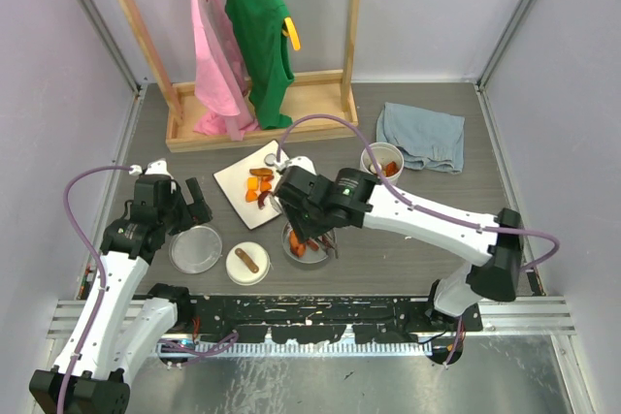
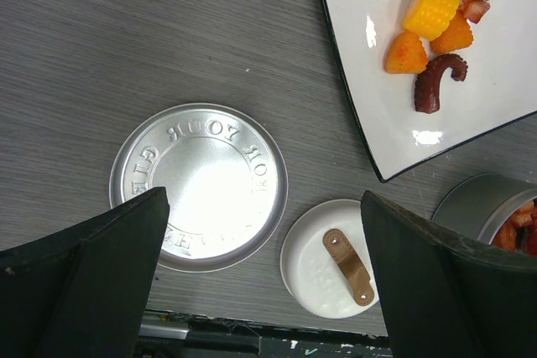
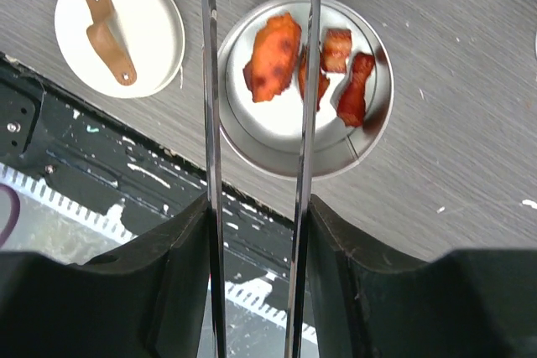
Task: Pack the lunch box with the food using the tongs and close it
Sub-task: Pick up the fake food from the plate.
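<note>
Broadly, the dark grey table (image 1: pixel 437 239) is carrying everything, with a wooden rack (image 1: pixel 320 94) standing at its far edge and holding a pink garment (image 1: pixel 218 55) and a green garment (image 1: pixel 257 36) on hangers. From the near right corner the right arm (image 1: pixel 427 215) is stretching across the middle of the table, while the left arm (image 1: pixel 121 269) is rising at the near left. A blue-grey cloth (image 1: pixel 422 135) is lying crumpled at the far right, and just beside it the taller steel cup (image 1: pixel 369 152) is standing upright with orange and red pieces inside. Near the middle the white square plate (image 2: pixel 369 6) is sitting with several pieces of food on it, among them a yellow ridged piece (image 2: pixel 432 12) and a dark red curled piece (image 2: pixel 435 83). Nearer the arms, the wide shallow tin (image 3: pixel 277 157) is standing open, holding an orange piece (image 3: pixel 273 56) and a few dark red pieces (image 3: pixel 357 94). To its left the small white round lid (image 3: pixel 155 31), with a brown strap across it, is lying flat. Further left the flat disc lid (image 2: pixel 199 186) is lying apart from the tin, its raised lettering facing up. The left gripper (image 2: pixel 262 203) is hovering above that disc lid with its fingers spread wide and nothing between them. The right gripper (image 3: pixel 256 207) is clamping the tongs (image 3: pixel 211 81) between its fingers. The two thin silver arms are running out side by side with a narrow gap between them, one along the tin's rim and one across its middle, and their tips are passing out of the wrist view.
</note>
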